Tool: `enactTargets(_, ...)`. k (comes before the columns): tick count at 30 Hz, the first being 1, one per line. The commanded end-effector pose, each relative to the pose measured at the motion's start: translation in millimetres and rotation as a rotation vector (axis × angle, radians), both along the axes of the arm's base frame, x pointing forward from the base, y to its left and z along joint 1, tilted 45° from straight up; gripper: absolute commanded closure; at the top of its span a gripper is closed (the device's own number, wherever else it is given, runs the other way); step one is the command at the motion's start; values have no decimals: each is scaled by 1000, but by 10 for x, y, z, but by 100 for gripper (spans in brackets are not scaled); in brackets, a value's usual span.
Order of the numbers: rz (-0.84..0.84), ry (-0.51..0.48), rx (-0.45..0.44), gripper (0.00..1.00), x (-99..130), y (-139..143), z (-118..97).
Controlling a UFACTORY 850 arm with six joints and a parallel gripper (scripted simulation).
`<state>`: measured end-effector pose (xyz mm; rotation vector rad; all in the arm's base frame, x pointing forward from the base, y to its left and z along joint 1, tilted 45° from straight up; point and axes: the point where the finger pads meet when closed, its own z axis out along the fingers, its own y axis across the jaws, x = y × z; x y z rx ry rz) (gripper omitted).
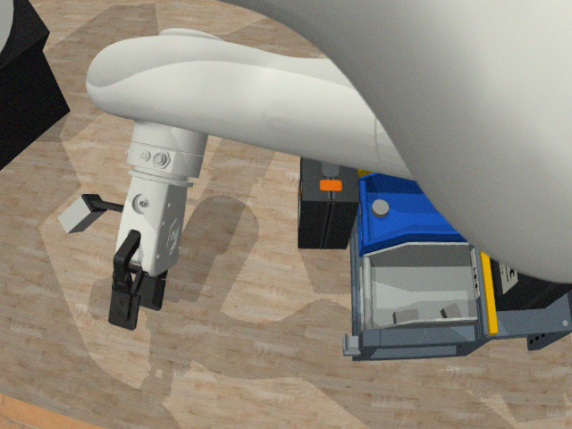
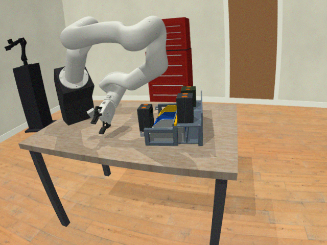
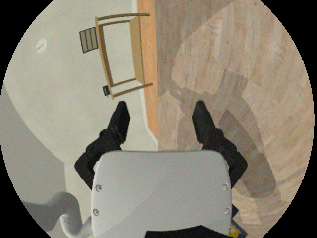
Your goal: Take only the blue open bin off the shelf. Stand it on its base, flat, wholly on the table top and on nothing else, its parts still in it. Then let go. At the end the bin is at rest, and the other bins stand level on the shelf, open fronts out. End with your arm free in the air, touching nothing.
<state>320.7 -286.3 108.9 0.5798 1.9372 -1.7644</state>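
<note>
The blue open bin (image 1: pixel 411 223) (image 2: pixel 168 115) sits in the shelf (image 1: pixel 416 337) (image 2: pixel 161 130), between the grey bin (image 1: pixel 420 286) (image 2: pixel 165 123) and the yellow bin (image 1: pixel 364 173) (image 2: pixel 170 108). One round grey part (image 1: pixel 379 207) shows in the blue bin; the arm hides the rest of it in the top view. Two small parts lie in the grey bin. My gripper (image 1: pixel 137 310) (image 2: pixel 97 126) (image 3: pixel 160 108) is open and empty, above the table on the robot-base side, well apart from the shelf and bins.
A dark case (image 1: pixel 328 223) (image 2: pixel 143 118) with orange latches stands upright on the table, close against the shelf's open front, beside the blue and yellow bins. Another dark case (image 1: pixel 526 288) (image 2: pixel 184 107) and a green case (image 2: pixel 191 97) stand on the shelf behind the yellow rail (image 1: pixel 489 295).
</note>
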Motion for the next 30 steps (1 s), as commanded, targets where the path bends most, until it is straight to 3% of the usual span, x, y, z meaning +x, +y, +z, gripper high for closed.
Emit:
enactTargets(1, -135, 1, 0, 0, -267, -271, 3)
enactTargets(12, -135, 1, 0, 0, -267, -271, 3)
enactTargets(17, -135, 1, 0, 0, -593, -593, 2)
enactTargets(29, -135, 1, 0, 0, -593, -593, 2)
enactTargets(30, -175, 1, 0, 0, -685, -647, 2)
